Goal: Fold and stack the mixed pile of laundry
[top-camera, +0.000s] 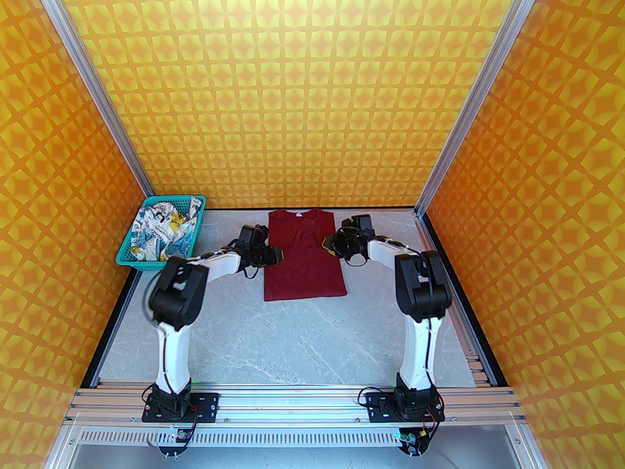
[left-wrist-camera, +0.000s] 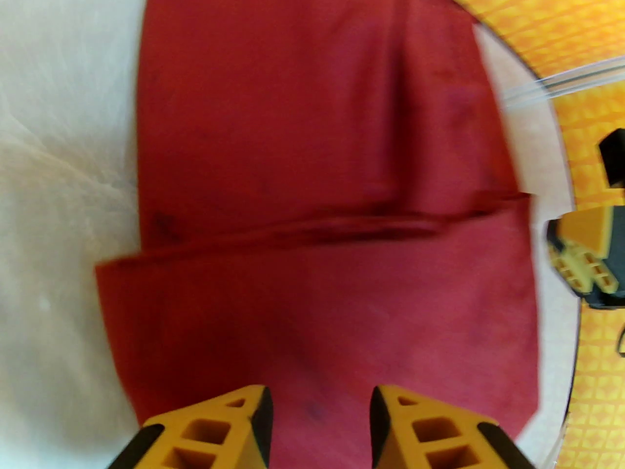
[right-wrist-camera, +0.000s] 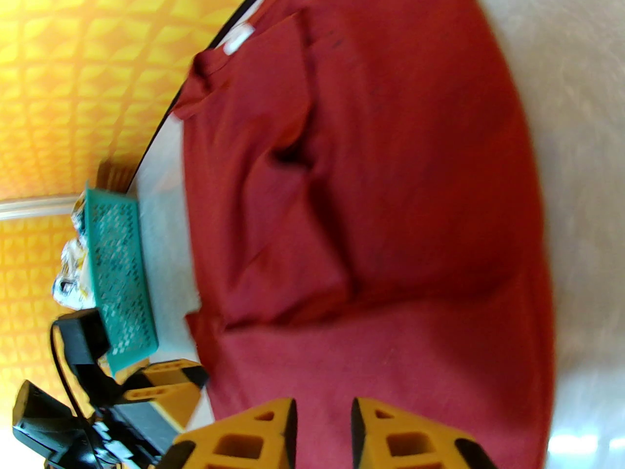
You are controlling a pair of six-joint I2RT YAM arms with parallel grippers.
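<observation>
The dark red T-shirt (top-camera: 302,266) lies flat at the back middle of the table, collar toward the wall, its sleeves folded inward over the chest (right-wrist-camera: 273,203). My left gripper (top-camera: 279,256) hovers at the shirt's left edge; in the left wrist view its jaws (left-wrist-camera: 320,408) stand open over the red cloth with nothing between them. At the shirt's right edge is my right gripper (top-camera: 326,245), whose jaws (right-wrist-camera: 323,423) show a narrow empty gap above the fabric. The white printed garment (top-camera: 161,232) lies crumpled in the basket.
The teal perforated basket (top-camera: 128,257) stands in the back left corner against the wall, also seen in the right wrist view as the basket (right-wrist-camera: 122,271). Patterned orange walls close in the back and both sides. Grey table surface (top-camera: 293,340) stretches toward the arm bases.
</observation>
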